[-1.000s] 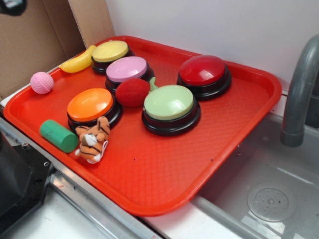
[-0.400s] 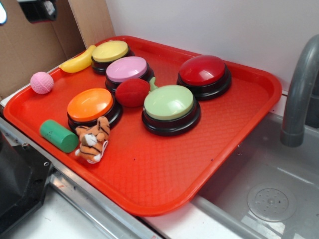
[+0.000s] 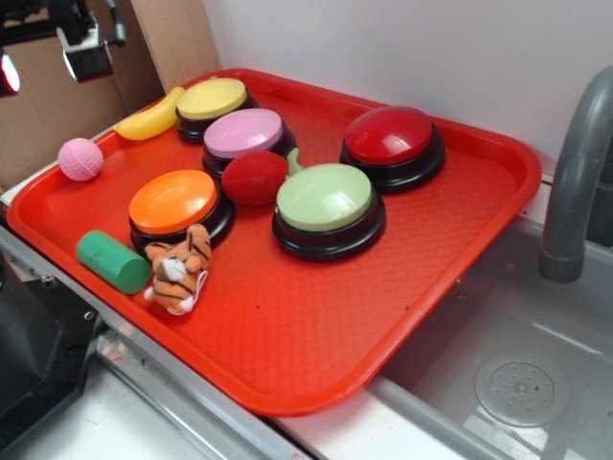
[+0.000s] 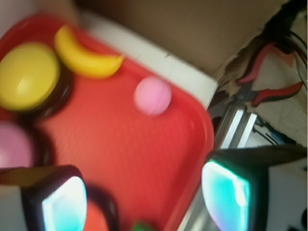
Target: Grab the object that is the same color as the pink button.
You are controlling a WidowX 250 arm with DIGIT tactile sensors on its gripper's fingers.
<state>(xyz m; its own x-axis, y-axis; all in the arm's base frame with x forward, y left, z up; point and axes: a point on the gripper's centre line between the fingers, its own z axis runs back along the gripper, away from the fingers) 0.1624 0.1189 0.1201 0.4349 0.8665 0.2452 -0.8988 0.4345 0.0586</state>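
The small pink dimpled ball (image 3: 80,159) lies at the far left edge of the red tray (image 3: 316,326); it also shows in the wrist view (image 4: 152,96), blurred. The pink button (image 3: 243,133) on its black base stands behind the fuzzy red ball (image 3: 254,178); only its edge shows at the left of the wrist view (image 4: 12,144). My gripper (image 3: 57,57) hangs high at the top left, above and behind the pink ball. In the wrist view my gripper (image 4: 144,202) is open and empty, fingers wide apart, well short of the ball.
On the tray stand a yellow button (image 3: 212,99), an orange button (image 3: 173,201), a green button (image 3: 326,196) and a dark red button (image 3: 389,134), with a yellow banana (image 3: 150,117), green cylinder (image 3: 113,261) and toy tiger (image 3: 178,268). Cardboard stands behind; a sink and faucet (image 3: 575,172) lie at the right.
My gripper has come down into view at the top left and moved right, closer over the pink ball. Nothing on the tray has moved.
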